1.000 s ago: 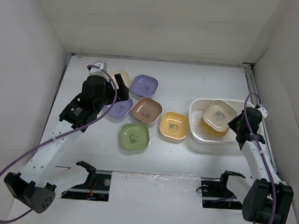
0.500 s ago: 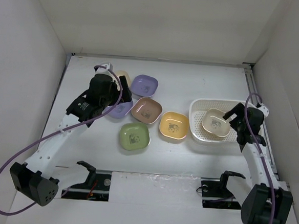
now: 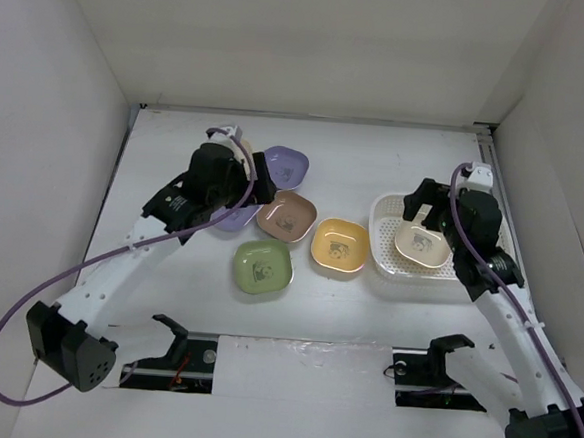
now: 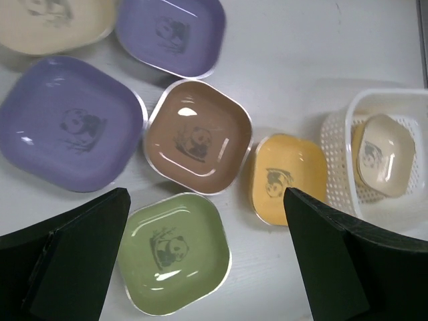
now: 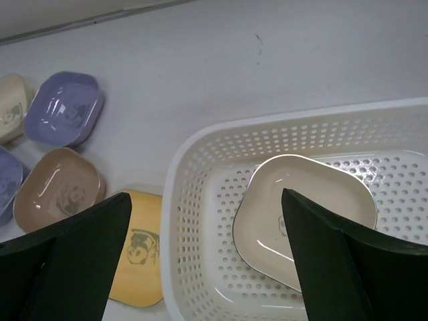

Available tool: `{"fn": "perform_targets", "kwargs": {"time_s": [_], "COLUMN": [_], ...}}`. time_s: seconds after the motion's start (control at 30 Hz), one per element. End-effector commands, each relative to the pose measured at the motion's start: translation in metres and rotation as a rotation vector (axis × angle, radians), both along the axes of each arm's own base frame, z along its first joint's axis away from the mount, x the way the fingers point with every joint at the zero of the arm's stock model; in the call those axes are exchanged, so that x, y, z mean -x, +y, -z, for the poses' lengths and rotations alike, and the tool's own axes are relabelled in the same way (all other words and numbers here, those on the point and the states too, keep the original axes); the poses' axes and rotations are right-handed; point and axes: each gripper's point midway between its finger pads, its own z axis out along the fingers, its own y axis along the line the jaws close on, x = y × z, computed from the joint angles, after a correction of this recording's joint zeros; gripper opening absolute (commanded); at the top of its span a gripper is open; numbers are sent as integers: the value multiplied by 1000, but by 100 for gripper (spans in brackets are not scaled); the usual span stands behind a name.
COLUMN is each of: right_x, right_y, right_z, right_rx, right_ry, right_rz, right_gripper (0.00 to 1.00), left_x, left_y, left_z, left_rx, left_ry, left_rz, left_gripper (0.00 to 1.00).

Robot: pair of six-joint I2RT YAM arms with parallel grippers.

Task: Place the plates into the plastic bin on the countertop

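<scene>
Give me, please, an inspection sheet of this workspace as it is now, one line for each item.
Surface: white countertop; no spill seen.
Job's things: cream plate lies in the plastic bin. Outside it, on the countertop: green plate, yellow plate, pink-brown plate, far purple plate, near purple plate, second cream plate.
Clutter: nothing seen.
Grippers: left gripper open and empty, above the loose plates; right gripper open and empty, above the bin.
Cables: left purple cable and right purple cable loop beside their arms.
Surroundings: plain white walls on three sides.
</scene>
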Motion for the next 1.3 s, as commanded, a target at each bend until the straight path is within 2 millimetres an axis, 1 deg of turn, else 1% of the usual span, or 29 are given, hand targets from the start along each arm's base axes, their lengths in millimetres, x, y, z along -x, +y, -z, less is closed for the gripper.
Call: {"fn": "perform_targets", "kwargs": {"time_s": [0.0,0.03,0.07,0.1,0.13,0.17,0.2,0.23,0.27,0.3,0.33,0.37,0.4,0.47,0.5,0.53,0.63,0.73,0.77,0.8,0.87,0.9,0.93,1.03,1.07,1.13,1.17,1.23,1.27], "right_x": [8,8,8,10,11,11,13,15,15,17,19,20,22,25,28,31,32,31,32,31,31,31,31,29,29,27,28,25,25], "right_y": [-9,-9,-6,-7,-3,-3,-6,-6,-8,-9,-9,-8,-8,-6,-5,-3,2,5,7,7,7,8,8,9,9,9,10,11,11], "right_z": [-18,-32,-33,-34,-38,-43,-49,-51,-57,-61,-68,-65,-72,-74,-74,-78,-80,-82,-82,-84,-85,-87,-87,-80,-80,-78,-78,-77,-77], "right_rx": [44,39,50,53,50,47,46,43,43,39,34,35,30,23,18,12,1,3,1,-1,-1,3,3,8,8,5,3,3,12], "right_ry": [-34,-55,-44,-35,-44,-55,-73,-82,-94,-107,-125,-112,-129,-139,-144,-156,-172,-183,-183,-192,-192,-202,-202,-184,-184,-185,-185,-185,-186], "right_rz": [36,36,23,22,10,11,23,23,34,35,35,26,26,10,-1,-16,-42,-62,-71,-71,-71,-82,-82,-82,-82,-85,-94,-94,-96], "right_gripper": [100,100,100,100,100,100,100,100,100,100,100,100,100,100,100,100,100,100,100,100,100,100,100,100,100,100,100,100,100], "left_x": [4,4,-1,1,0,15,22,21,18,27,28,25,29,25,27,27,31,30,32,32,32,35,34,35,34,33,33,34,34], "left_y": [-44,-45,-50,-53,-61,-92,-106,-112,-132,-145,-152,-156,-163,-162,-160,-161,-156,-158,-159,-159,-166,-169,-168,-166,-166,-167,-167,-166,-166], "left_z": [11,19,17,21,31,30,36,42,50,58,67,70,85,95,112,114,139,154,163,168,175,178,178,195,195,204,204,212,212], "left_rx": [31,28,44,59,48,19,-19,-90,-117,-142,-150,-148,-156,-167,-191,-178,-215,-212,-219,-229,-241,-243,-247,-273,-268,-280,-280,-289,-289], "left_ry": [60,82,67,79,101,88,106,97,127,147,166,164,199,214,235,238,280,287,303,311,319,326,321,350,347,364,364,379,379], "left_rz": [156,151,163,169,172,241,251,211,192,211,216,216,212,177,176,166,133,125,132,131,140,144,137,129,112,104,104,96,96], "left_gripper": [100,100,100,100,100,100,100,100,100,100,100,100,100,100,100,98,95,94,92,88,86,83,81,73,69,67,65,55,49]}}
